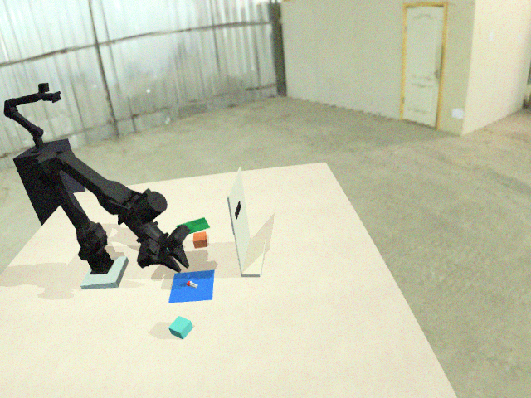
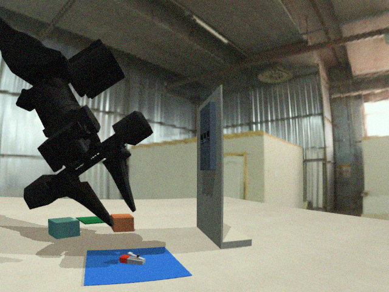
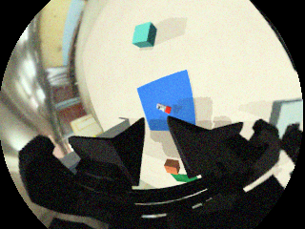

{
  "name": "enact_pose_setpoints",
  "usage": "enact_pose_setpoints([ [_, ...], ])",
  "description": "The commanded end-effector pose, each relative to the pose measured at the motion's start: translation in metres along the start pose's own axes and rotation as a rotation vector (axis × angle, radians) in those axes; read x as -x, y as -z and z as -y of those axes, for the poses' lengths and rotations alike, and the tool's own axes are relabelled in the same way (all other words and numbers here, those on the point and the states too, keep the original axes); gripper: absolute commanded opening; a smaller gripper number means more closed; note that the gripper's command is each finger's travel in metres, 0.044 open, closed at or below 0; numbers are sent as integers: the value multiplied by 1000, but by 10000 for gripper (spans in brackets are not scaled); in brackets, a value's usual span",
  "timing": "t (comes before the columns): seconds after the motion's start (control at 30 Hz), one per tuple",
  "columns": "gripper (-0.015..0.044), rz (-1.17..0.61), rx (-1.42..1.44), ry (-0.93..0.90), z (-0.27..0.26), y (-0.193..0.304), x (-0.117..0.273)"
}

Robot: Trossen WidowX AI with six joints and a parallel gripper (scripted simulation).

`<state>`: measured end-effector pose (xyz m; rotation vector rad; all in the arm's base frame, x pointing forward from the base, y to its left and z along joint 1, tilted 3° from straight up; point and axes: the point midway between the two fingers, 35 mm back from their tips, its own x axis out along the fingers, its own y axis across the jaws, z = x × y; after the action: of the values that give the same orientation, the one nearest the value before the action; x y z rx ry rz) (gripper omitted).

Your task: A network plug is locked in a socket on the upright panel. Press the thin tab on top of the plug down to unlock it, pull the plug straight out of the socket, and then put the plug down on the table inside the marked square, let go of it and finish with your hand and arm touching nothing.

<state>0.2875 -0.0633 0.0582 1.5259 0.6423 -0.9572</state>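
The network plug [image 1: 192, 284] [image 2: 133, 259] [image 3: 164, 109], grey-white with a red end, lies on the blue marked square [image 1: 201, 293] [image 2: 103, 276] [image 3: 173, 83], inside its edges. Its thin tab stands up on top in the exterior view. My gripper [image 1: 183, 269] [image 2: 124, 218] [image 3: 155, 119] is open and empty, above the table and clear of the plug. The upright panel [image 1: 244, 244] [image 2: 209, 207] stands beyond the square; its socket openings [image 1: 237, 210] [image 2: 205, 137] show dark and hold no plug.
An orange block [image 1: 199, 240] [image 2: 123, 222] [image 3: 172, 166] and a flat green piece [image 1: 199, 225] [image 2: 90, 219] [image 3: 184, 177] lie behind the square. A teal block [image 1: 180, 327] [image 2: 63, 227] [image 3: 144, 35] lies on the other side. The arm's pale base plate [image 1: 104, 280] is at the left.
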Motion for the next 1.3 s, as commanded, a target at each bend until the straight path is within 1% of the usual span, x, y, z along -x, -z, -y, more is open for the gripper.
enact_pose_setpoints([
  [0.0, 156, -1, 2, -15, -9, 0, 9],
  [1.1, 156, -1, 1, -14, -34, 0, 57],
  [1.17, 156, -1, 1, -14, -34, 0, 58],
  [1.2, 156, 1, -1, -1, -29, 0, 51],
  [1.27, 156, 1, -1, -1, -32, 0, 54],
])
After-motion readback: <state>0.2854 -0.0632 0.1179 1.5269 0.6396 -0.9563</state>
